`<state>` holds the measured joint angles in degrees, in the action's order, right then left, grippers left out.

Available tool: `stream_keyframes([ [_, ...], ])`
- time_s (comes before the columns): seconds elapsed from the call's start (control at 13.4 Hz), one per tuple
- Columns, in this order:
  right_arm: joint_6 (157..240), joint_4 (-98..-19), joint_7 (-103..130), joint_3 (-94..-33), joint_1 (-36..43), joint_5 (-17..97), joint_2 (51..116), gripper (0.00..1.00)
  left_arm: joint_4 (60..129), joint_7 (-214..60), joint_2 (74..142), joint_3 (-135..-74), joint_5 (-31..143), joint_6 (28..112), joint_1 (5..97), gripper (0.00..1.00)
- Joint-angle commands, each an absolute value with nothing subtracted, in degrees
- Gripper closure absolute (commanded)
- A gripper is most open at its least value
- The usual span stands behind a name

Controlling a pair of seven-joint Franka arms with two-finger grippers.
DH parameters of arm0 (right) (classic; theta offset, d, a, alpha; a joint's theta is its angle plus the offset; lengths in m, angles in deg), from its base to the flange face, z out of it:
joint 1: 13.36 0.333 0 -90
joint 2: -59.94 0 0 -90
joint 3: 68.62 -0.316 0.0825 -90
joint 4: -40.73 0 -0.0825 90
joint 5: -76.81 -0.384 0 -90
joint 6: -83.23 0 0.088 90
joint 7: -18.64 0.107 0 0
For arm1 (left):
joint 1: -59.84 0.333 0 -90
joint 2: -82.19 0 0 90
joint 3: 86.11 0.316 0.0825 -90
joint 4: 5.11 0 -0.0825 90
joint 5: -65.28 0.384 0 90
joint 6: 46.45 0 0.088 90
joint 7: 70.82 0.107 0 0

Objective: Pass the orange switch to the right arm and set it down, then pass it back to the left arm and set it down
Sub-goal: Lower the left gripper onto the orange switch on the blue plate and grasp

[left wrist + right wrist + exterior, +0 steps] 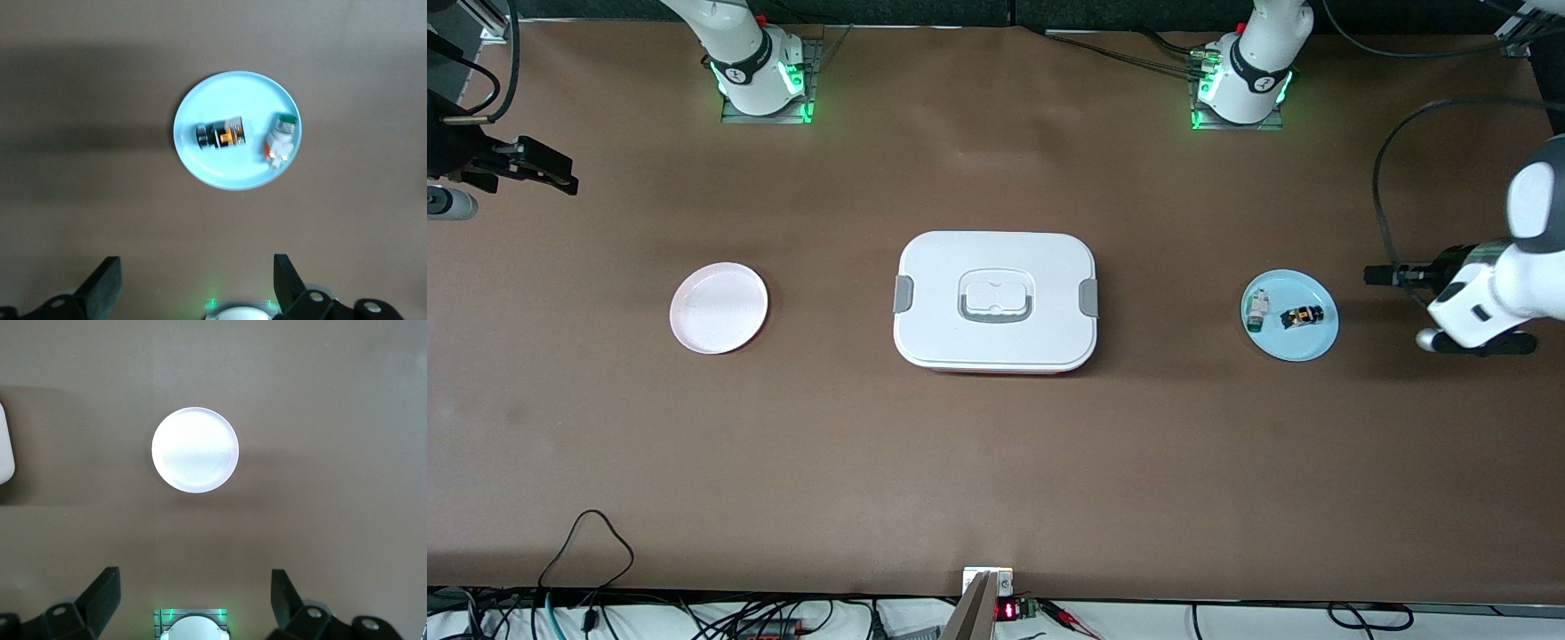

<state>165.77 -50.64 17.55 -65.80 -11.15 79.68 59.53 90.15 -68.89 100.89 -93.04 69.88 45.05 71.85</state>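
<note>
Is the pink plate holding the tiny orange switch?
No, the round pink plate is bare; the tiny black-and-orange switch lies on the round light-blue plate.

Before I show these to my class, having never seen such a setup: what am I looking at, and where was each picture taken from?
Two white robot arms stand at a brown table. One picture looks down from a high camera facing them; the others come from cameras on each wrist. A white box sits mid-table. Toward the left arm's end, a blue plate holds the orange switch and a small white part. Toward the right arm's end lies an empty pink plate. The left tool hangs open above the blue plate, the right tool open above the pink plate. Nothing is held.
</note>
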Motion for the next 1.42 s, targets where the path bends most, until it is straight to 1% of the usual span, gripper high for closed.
stream_keyframes([
  [0.0,164.26,-49.89,17.85,-65.46,-10.99,78.75,59.5,0.0,102.42,-70.64,96.79,-93.49,69.41,56.59,73.46,0.0],
  [0.22,164.44,-49.71,17.85,-65.55,-10.81,78.83,59.5,0.0,111.4,-73.35,96.69,-93.58,69.06,69.09,73.72,0.0],
  [0.45,164.62,-49.71,17.85,-65.46,-10.98,78.75,59.59,0.0,115.72,-74.77,97.91,-93.84,68.62,76.84,73.72,0.0],
  [0.67,164.97,-49.71,17.85,-65.46,-10.99,78.83,59.76,0.0,117.49,-74.68,100.37,-93.93,67.75,82.3,74.43,0.0],
  [0.97,165.14,-49.71,17.76,-65.37,-11.25,78.83,60.03,0.0,117.67,-74.68,103.71,-93.93,67.22,86.61,74.43,0.0],
  [1.34,166.45,-49.71,17.5,-65.37,-10.9,79.1,60.11,0.0,119.33,-74.68,106.0,-93.93,67.22,91.44,74.43,0.0],
])
